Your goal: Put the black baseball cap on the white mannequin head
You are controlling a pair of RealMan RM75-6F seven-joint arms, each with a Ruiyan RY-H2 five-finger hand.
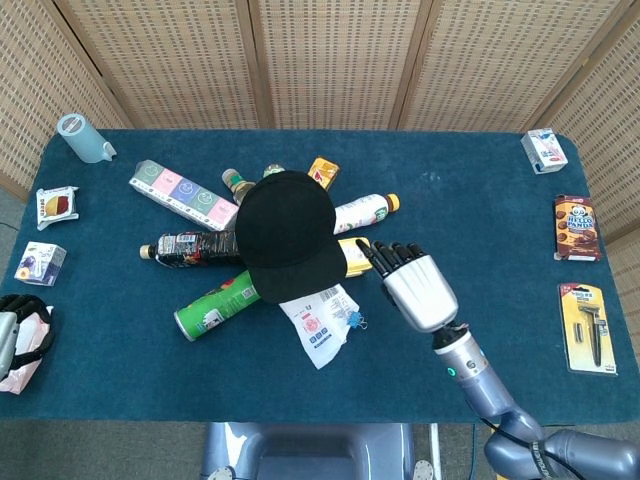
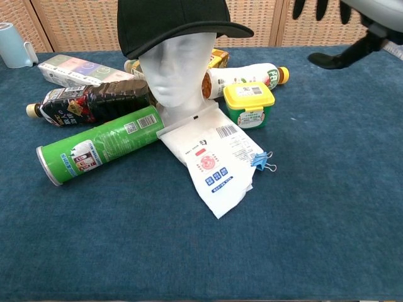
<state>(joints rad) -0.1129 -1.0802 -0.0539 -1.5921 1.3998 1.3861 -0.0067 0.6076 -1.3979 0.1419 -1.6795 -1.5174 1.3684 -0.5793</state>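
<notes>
The black baseball cap (image 1: 287,232) (image 2: 171,23) sits on the white mannequin head (image 2: 173,73), brim forward over the face. In the head view the cap hides the head entirely. My right hand (image 1: 412,283) hangs to the right of the cap, apart from it, fingers spread and holding nothing; the chest view shows only its dark fingers and thumb and part of its silver palm at the top right. My left hand (image 1: 14,341) shows partly at the far left table edge, too cropped to read its fingers.
Around the mannequin lie a green can (image 2: 101,144), a dark bottle (image 2: 88,102), a white pouch (image 2: 214,160) with a blue clip (image 2: 263,161), a yellow-lidded tub (image 2: 249,103) and a white bottle (image 2: 242,76). Small boxes (image 1: 577,226) line the right edge; a blue jug (image 1: 84,138) stands far left.
</notes>
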